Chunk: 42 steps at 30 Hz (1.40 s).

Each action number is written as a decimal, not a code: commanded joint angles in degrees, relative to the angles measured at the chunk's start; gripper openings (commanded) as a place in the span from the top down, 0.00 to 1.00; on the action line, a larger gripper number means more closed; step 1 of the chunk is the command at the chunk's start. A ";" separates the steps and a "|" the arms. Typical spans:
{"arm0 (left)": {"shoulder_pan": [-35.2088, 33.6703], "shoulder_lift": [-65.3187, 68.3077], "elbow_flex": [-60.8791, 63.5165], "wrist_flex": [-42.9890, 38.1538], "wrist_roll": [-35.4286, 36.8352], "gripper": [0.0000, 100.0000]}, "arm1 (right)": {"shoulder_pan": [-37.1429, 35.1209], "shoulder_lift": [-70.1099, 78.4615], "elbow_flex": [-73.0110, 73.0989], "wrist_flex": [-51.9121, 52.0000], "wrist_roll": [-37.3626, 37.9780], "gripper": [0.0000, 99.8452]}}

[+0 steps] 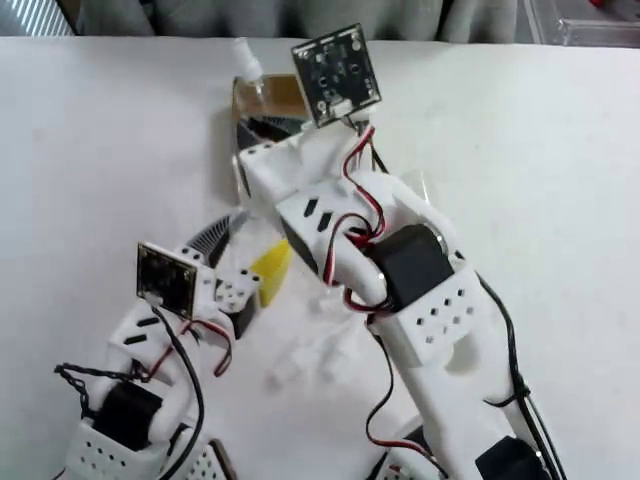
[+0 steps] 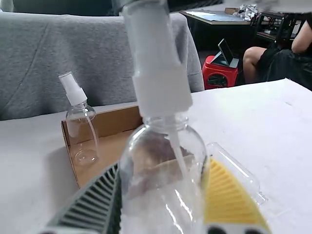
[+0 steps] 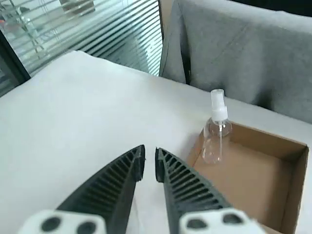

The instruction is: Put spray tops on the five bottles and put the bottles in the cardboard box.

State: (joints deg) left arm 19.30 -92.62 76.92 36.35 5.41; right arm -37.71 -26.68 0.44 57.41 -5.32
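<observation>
- While the left gripper [image 2: 165,168] sits over the near left part of the white table [image 1: 560,150], its ribbed grey finger [image 2: 100,195] and ribbed yellow finger [image 2: 226,195] are clamped on either side of a clear round plastic bottle [image 2: 161,190]; the bottle stands upright between them
- A white plastic spray top [image 2: 158,73] rests on this bottle's neck, leaning slightly; its thin dip tube runs down inside the clear body; whether it is screwed tight cannot be told
- The shallow brown cardboard box [image 3: 258,134] lies at the far middle of the table, beyond the left gripper; a second clear bottle with a white spray top [image 3: 214,131] stands upright in its far left corner, against the wall
- The right gripper [image 3: 150,158] hangs over the near left part of the box; its two dark grey ribbed fingers are drawn almost together with only a sliver of gap, and nothing is between them
- Another clear plastic piece [image 2: 239,170], seemingly a bottle on its side, lies on the table just right of the yellow finger
- A grey fabric seat back [image 3: 243,44] stands beyond the table's far edge
</observation>
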 commanded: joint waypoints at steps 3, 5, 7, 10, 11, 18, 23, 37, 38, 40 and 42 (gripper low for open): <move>-0.04 -0.66 -0.88 -1.93 -0.26 0.97 | 0.48 -0.40 -2.73 5.41 0.35 0.99; -0.04 -0.66 -0.88 -1.93 -0.26 0.97 | 0.84 -0.92 -2.73 5.58 0.35 0.99; -0.04 -0.66 -0.88 -1.93 -0.26 0.97 | 0.92 -2.24 -2.73 5.14 0.35 0.99; -0.04 -0.66 -0.88 -1.93 -0.26 0.97 | 1.01 -4.26 -2.73 1.63 0.35 0.99; -0.04 -0.66 -0.88 -2.02 -0.26 0.97 | 1.45 -5.05 -2.73 0.31 0.35 0.99; -2.15 -0.57 -1.05 -4.66 0.26 0.97 | 9.63 -9.71 -2.02 -1.10 0.26 0.99; -7.08 -0.04 -3.52 -7.03 5.89 0.97 | 10.86 -13.49 2.55 3.12 0.26 0.99; -11.74 30.46 -27.25 -6.95 8.44 0.97 | -3.30 -34.59 29.80 3.21 0.62 0.99; -11.56 30.90 -28.40 -6.95 8.44 0.97 | -5.49 -35.91 32.35 2.95 0.62 0.99; -11.47 31.25 -30.86 -6.77 8.44 0.97 | -9.71 -38.64 37.45 -0.04 0.70 0.99; -11.47 31.43 -33.05 -5.89 8.44 0.98 | -12.35 -41.19 42.11 -5.05 0.70 0.99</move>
State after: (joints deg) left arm 7.87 -61.76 51.52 31.16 12.97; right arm -45.98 -64.13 38.51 57.93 -5.32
